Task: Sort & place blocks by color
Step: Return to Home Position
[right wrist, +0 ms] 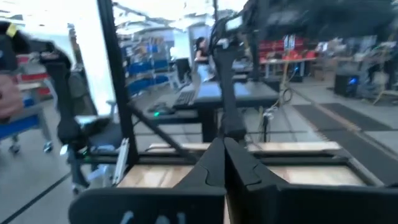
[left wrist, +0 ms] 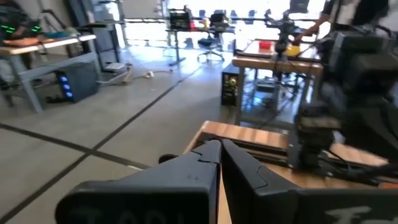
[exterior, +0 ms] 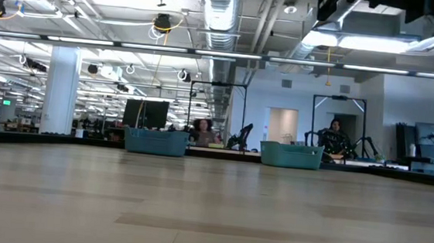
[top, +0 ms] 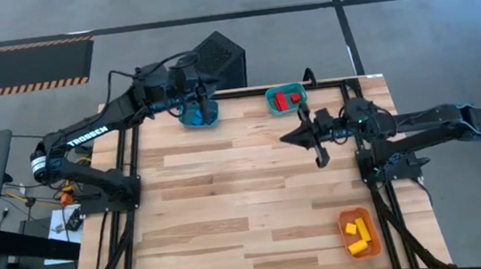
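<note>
Red blocks (top: 288,100) lie in a teal bin (top: 273,104) at the table's far edge. Yellow blocks (top: 355,235) lie in an orange bin (top: 367,220) near the front right corner. A blue bin (top: 194,119) stands at the far left; a blue block shows in it beside my left gripper. My left gripper (top: 205,105) hovers over the blue bin, shut and empty, its fingertips (left wrist: 219,144) together. My right gripper (top: 284,138) hangs above the table just in front of the teal bin, pointing toward the left edge, shut and empty (right wrist: 222,142).
The bare wooden tabletop (top: 229,198) stretches between the bins. A black box (top: 219,58) stands on the floor beyond the far edge. In the low view the blue bin (exterior: 156,141) and the teal bin (exterior: 291,154) stand along the far edge.
</note>
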Controlling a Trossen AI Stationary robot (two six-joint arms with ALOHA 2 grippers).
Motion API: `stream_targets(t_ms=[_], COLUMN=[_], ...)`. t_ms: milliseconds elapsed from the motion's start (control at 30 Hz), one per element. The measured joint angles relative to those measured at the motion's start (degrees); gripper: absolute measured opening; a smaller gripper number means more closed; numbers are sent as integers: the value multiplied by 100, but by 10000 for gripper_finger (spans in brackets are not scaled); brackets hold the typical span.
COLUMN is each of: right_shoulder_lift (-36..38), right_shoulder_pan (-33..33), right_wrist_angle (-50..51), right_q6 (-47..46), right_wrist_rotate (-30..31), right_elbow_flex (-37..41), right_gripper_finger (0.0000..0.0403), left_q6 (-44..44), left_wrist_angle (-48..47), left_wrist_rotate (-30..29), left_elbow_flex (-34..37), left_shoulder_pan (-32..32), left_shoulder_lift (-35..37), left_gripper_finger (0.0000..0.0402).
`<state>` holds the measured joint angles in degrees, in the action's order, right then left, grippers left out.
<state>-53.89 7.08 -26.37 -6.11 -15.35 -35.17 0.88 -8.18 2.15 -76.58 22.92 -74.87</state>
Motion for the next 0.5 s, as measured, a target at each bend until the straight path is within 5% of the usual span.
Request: stream_targets(t_ms=[233,500], right_shoulder_lift=[880,2234], right_shoulder_pan=[419,866], right_wrist_angle=[473,2335], right_q6=[11,341], right_wrist_rotate=[0,17], right_elbow_flex=[1,-1], right_gripper_finger=[12,7], left_q6=[-67,152], left_wrist_angle=[-159,-645], left_wrist_rotate=[325,448], left_elbow_flex=[2,2], left_shoulder_pan=[2,2], left_shoulder_lift=[2,191], left_gripper_finger=[0,0])
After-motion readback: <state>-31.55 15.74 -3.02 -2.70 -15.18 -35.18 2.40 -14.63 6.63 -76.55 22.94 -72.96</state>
